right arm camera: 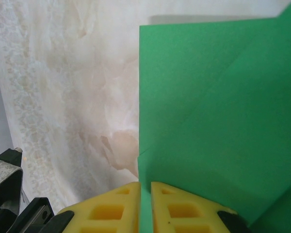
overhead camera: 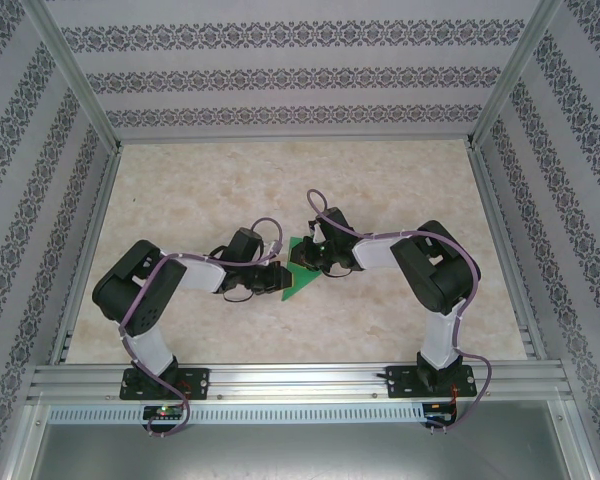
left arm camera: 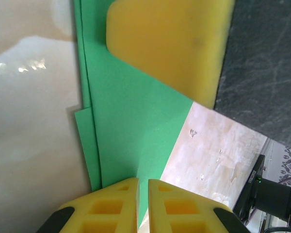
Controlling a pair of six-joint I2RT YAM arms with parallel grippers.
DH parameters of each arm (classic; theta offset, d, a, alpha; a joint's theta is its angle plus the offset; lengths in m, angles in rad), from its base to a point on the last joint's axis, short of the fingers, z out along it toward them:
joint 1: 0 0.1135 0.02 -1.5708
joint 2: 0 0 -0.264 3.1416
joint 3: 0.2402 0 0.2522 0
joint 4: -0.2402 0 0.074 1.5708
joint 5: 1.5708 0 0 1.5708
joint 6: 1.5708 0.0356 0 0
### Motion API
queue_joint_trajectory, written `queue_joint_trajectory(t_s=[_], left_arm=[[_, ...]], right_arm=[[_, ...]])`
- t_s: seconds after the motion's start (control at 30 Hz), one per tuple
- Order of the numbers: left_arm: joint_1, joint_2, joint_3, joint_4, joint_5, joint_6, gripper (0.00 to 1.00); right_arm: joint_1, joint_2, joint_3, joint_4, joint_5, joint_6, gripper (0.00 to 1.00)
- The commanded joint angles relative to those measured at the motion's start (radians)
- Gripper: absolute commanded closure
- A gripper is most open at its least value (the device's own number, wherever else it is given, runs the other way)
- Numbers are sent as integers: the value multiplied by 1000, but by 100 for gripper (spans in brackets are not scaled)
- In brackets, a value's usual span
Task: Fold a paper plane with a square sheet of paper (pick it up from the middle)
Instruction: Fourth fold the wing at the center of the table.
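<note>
- Top view: both arms bend inward and meet at the centre of the beige marbled table (overhead camera: 410,180).
- The green paper (overhead camera: 300,281) lies flat at frame centre, between the two gripper heads, and is partly covered by them.
- It is partly folded and reads as a pointed, triangular patch from above.
- The left gripper (overhead camera: 277,272) sits at the paper's left edge and the right gripper (overhead camera: 308,256) at its upper edge, the two close together.
- Left wrist view: the left gripper (left arm camera: 143,187) has its yellow fingers nearly together at bottom centre, with the edge of the green paper (left arm camera: 131,126) visible through the thin gap.
- Stacked layers of paper show along its left side.
- A yellow pad (left arm camera: 169,43) of the right gripper fills the top of the frame over the paper; contact is unclear.
- Right wrist view: the right gripper (right arm camera: 145,190) has its jaws closed to a slit on the edge of the green paper (right arm camera: 218,121).
- The sheet fills the right half of the frame, with diagonal creases visible.
- Striped floral wallpaper (overhead camera: 280,80) covers the enclosure walls, and an aluminium rail (overhead camera: 300,378) runs along the bottom.
</note>
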Motion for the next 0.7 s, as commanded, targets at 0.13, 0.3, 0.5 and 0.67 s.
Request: queue_joint_trajectory(t_s=[0.13, 0.3, 0.5, 0.67], left_arm=[[-18, -34, -64, -130, 57, 43, 85], [-28, -42, -58, -184, 99, 89, 85], [-35, -64, -52, -336, 53, 160, 85], [-35, -88, -71, -395, 9, 161, 86]], right_arm=[[9, 68, -9, -55, 71, -24, 86], [9, 71, -9, -65, 78, -27, 86], [8, 72, -9, -69, 84, -29, 86], [9, 72, -7, -74, 81, -31, 86]])
